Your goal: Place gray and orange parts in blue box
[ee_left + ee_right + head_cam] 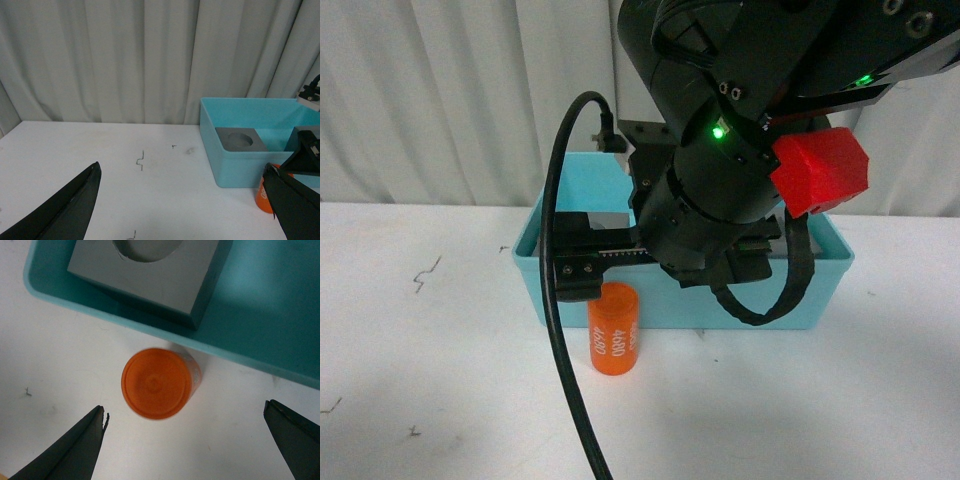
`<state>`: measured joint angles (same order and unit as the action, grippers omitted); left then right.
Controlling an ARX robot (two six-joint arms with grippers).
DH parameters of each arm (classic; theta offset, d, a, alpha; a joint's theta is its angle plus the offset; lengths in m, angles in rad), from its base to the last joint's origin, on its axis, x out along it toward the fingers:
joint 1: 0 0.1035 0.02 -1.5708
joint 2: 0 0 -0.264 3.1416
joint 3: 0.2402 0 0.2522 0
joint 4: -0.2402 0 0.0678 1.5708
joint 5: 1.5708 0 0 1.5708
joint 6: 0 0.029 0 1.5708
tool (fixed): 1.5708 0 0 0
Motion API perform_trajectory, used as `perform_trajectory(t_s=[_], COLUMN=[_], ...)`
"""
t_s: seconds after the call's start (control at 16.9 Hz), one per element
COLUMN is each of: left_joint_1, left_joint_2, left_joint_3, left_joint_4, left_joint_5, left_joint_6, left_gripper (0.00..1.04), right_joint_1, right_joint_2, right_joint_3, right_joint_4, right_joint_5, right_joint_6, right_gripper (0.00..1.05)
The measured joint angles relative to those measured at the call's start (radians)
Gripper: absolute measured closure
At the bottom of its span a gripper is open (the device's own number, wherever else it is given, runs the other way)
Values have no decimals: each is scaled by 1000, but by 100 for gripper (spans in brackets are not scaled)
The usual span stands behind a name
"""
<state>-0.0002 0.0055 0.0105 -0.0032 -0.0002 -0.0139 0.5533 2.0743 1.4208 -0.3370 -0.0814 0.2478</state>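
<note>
Cylinder upright on white table, just outside near wall of blue box, right gripper spread wide above it.

The orange cylinder with white digits stands touching or almost touching the box's near-left wall; the right wrist view looks straight down on its round top, nearer the left of the two dark fingers, which are well apart and touch nothing. Inside the box, a gray cube with a round recess sits against the left wall; a second gray part is mostly hidden by the arm. The left gripper, off to the left over bare table, also has its fingers spread and empty.
</note>
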Motion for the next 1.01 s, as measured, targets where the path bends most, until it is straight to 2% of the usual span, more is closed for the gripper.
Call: perform_trajectory(t_s=[0.18, 0.65, 0.89, 1.01], left_joint_1=[0, 0, 0, 0], left_joint_2=[0, 0, 0, 0], left_joint_3=[0, 0, 0, 0], left_joint_4=[0, 0, 0, 0], left_joint_5=[0, 0, 0, 0], left_joint_6=[0, 0, 0, 0], left_gripper=[7, 7, 7, 7], right_joint_1=[-4, -9, -10, -10], right_joint_2=[89, 177, 177, 177], right_joint_3=[89, 151, 151, 153], right_joint_4=[-24, -48, -42, -40], right_joint_5=[-21, -67, -60, -55], right_joint_6=[8, 22, 21, 20], right_gripper=[6, 8, 49, 56])
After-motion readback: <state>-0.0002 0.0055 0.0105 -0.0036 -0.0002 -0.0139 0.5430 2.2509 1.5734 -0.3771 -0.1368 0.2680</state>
